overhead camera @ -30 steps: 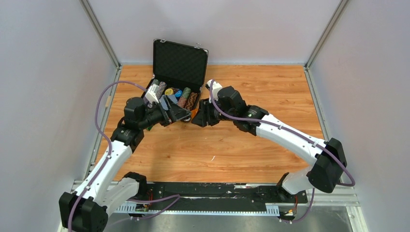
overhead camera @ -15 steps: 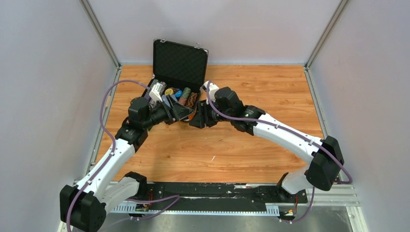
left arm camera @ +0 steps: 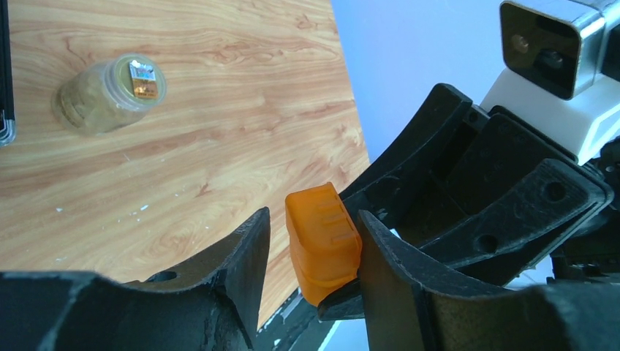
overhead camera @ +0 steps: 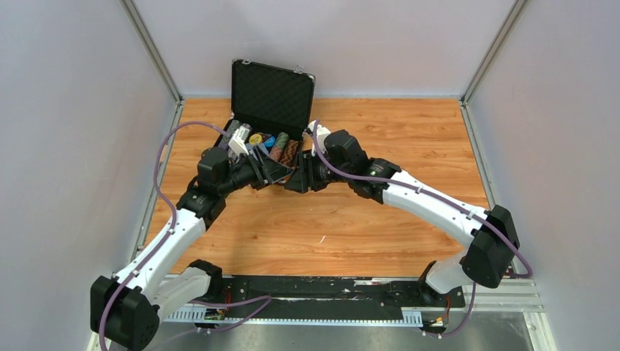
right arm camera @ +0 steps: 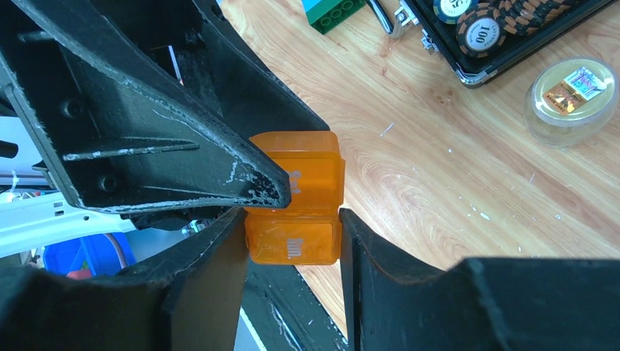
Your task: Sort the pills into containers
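The wooden desk point(overhead camera: 380, 219) carries an open black case point(overhead camera: 272, 91) at its far side, lid upright, with rows of chips point(right arm camera: 479, 33) in its tray. Just in front of the case the two tools meet tip to tip. The right tool point(right arm camera: 290, 219) pinches the orange container point(right arm camera: 296, 175) between both fingers, holding it above the desk. The left tool point(left arm camera: 313, 227) straddles the same container with its fingers spread: one touches a side, the other stands apart. A lidded clear jar point(left arm camera: 110, 95) rests on the desk near the case, and a green brick point(right arm camera: 333, 11) sits by the case's edge
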